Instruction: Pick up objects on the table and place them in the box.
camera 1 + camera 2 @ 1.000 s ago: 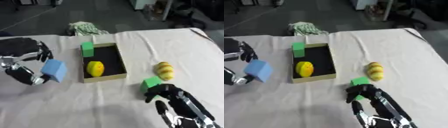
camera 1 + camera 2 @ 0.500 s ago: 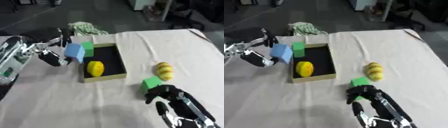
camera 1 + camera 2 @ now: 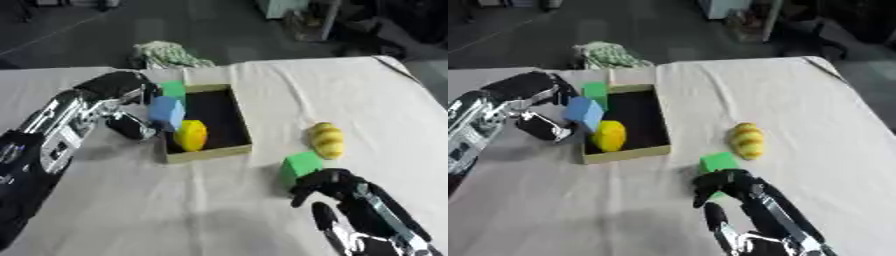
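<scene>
My left hand (image 3: 122,102) holds a blue block (image 3: 166,113) over the left rim of the open box (image 3: 229,150), fingers and thumb pinching it. Inside the box lie a yellow round object (image 3: 191,135) near the front and a green block (image 3: 173,89) at the far left corner. On the cloth to the box's right lie a yellow ridged fruit (image 3: 325,140) and a second green block (image 3: 302,165). My right hand (image 3: 350,202) reaches in from the lower right, its fingers curled just in front of that green block, held above it without touching.
A crumpled green-and-white cloth (image 3: 169,53) lies beyond the table's far edge. The white tablecloth (image 3: 332,90) stretches wide to the right of the box, with its far right edge dropping off near a dark floor.
My left hand has carried the blue block rightward from the table's left side to the box's left rim. The right hand has barely moved.
</scene>
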### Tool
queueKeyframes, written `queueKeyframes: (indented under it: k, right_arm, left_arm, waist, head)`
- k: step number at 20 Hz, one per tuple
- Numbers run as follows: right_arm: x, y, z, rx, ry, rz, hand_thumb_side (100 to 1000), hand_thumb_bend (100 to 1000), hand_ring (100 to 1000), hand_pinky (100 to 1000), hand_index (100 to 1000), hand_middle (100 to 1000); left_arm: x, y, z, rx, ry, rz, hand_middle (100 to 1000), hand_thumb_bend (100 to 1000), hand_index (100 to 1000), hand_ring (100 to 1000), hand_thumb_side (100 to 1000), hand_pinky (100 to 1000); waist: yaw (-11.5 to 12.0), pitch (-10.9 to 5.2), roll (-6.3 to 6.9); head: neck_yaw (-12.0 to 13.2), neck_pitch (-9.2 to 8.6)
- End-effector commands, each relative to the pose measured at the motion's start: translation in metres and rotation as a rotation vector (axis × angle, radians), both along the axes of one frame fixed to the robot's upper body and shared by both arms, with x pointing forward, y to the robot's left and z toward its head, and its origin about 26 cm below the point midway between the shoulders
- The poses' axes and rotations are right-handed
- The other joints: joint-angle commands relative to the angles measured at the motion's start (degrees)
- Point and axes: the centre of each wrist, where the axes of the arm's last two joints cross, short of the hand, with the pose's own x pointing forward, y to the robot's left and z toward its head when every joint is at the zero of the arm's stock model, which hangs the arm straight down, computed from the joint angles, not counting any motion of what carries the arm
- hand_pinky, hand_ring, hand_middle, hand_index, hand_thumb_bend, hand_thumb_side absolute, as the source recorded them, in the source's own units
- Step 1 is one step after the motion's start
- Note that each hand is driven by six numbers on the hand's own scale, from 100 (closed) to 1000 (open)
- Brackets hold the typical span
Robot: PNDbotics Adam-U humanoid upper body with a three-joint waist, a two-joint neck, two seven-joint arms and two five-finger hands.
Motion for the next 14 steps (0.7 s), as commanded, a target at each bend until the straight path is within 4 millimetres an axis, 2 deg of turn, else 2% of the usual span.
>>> queueKeyframes:
  k: [1, 8, 14]
  right_arm:
    - [-0.0009, 0.0010, 0.0075, 0.004, -0.028, 0.015, 395, 100, 579, 722, 764, 546]
    - [-0.0006, 0.0012, 0.0079, 0.003, -0.029, 0.019, 395, 100, 579, 722, 764, 545]
    - [-0.0002, 0.0020, 0.0088, 0.003, -0.032, 0.025, 394, 100, 579, 722, 763, 544]
  left_arm:
    - [0.0027, -0.0022, 0.0109, -0.042, -0.053, 0.031, 555, 100, 758, 609, 264, 746]
    - [0.0023, -0.0063, 0.0132, -0.119, -0.064, 0.070, 555, 100, 790, 609, 262, 745]
    - [0.0038, -0.0122, 0.0053, -0.104, -0.041, 0.087, 562, 100, 817, 608, 268, 742]
  waist:
    - [-0.15, -1.05, 0.00]
    - [-0.27, -1.09, 0.07]
    - [-0.61, -0.97, -0.06]
  head:
    - [0.23, -0.04]
    - [0.15, 0.01]
    - [0.32, -0.24]
